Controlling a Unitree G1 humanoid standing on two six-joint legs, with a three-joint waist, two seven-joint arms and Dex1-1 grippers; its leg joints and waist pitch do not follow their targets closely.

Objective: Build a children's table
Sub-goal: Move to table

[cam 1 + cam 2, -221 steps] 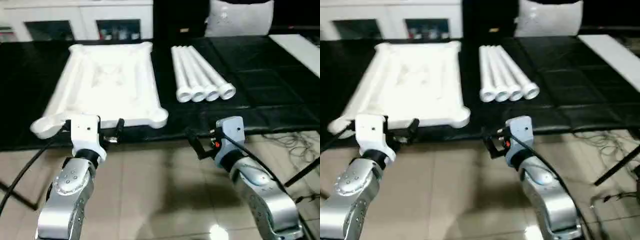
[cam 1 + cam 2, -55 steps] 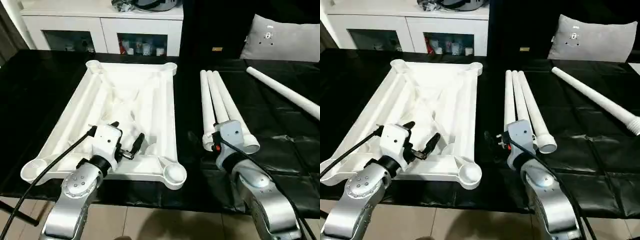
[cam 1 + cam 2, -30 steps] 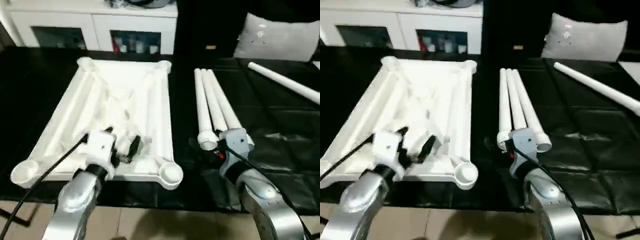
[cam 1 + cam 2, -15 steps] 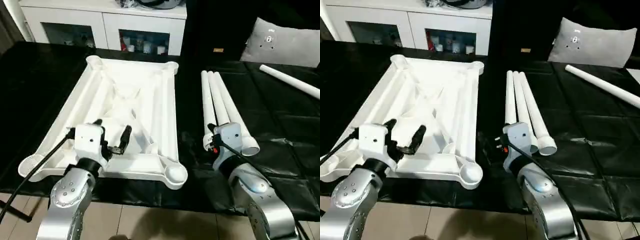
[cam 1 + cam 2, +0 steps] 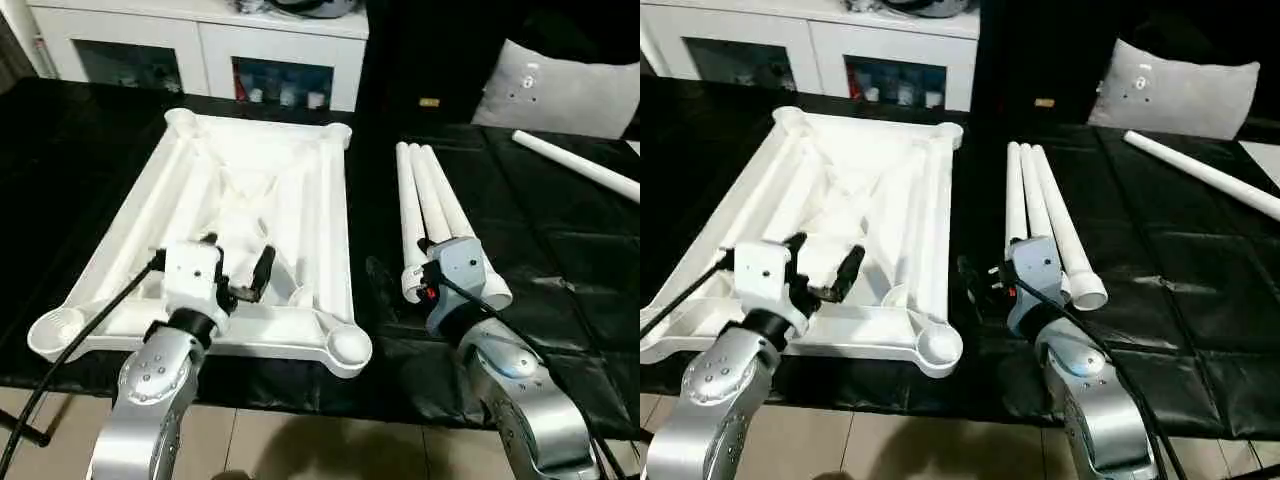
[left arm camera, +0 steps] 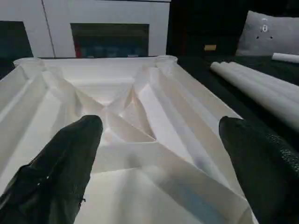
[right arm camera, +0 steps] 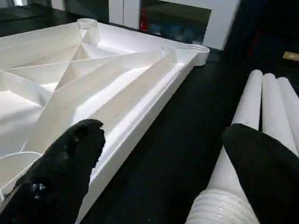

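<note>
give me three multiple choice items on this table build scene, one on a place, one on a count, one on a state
1. Where does the single leg lie?
A. far off to the right of the bundled legs
B. inside the table top
C. on the cabinet

2. How many legs lie side by side in the bundle?
A. one
B. three
C. five

3. How does the table top lie?
A. ribbed underside up, corner sockets empty
B. flat side up
C. with all legs fitted

Answers:
1. A, the lone leg rests on the black surface near the grey cushion, apart from the others.
2. B, three white tubes touch each other in the head views.
3. A, the diagonal ribs show, and the near corner socket holds nothing.
</note>
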